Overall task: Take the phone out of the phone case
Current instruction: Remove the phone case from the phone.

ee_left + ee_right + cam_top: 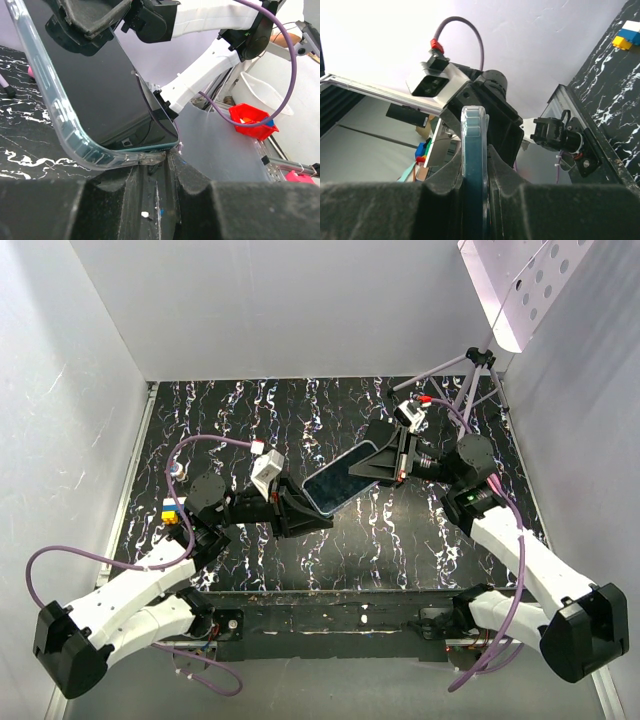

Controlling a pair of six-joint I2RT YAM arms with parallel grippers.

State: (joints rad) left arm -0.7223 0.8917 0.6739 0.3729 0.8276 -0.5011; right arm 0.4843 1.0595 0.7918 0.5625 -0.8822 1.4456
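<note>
**A:** Status of the piece?

**B:** Phone (340, 478) appears seated in its clear-rimmed case (55, 115), held tilted above the table (420, 550). Left claw (305, 508) is clenched on the case's lower corner. Right claw (385, 462) is clenched across the opposite end, pinching screen and back.

**A:** Advice for the step?

**B:** Judgement: left should grip the rim only and peel it off that corner while right holds firm. Any pinch over the screen there would lock the phone in.

**A:** Clearance?

**B:** Open table below. Walls (60, 440) well apart on both sides. Tripod (470, 380) near, behind the right claw.
</note>
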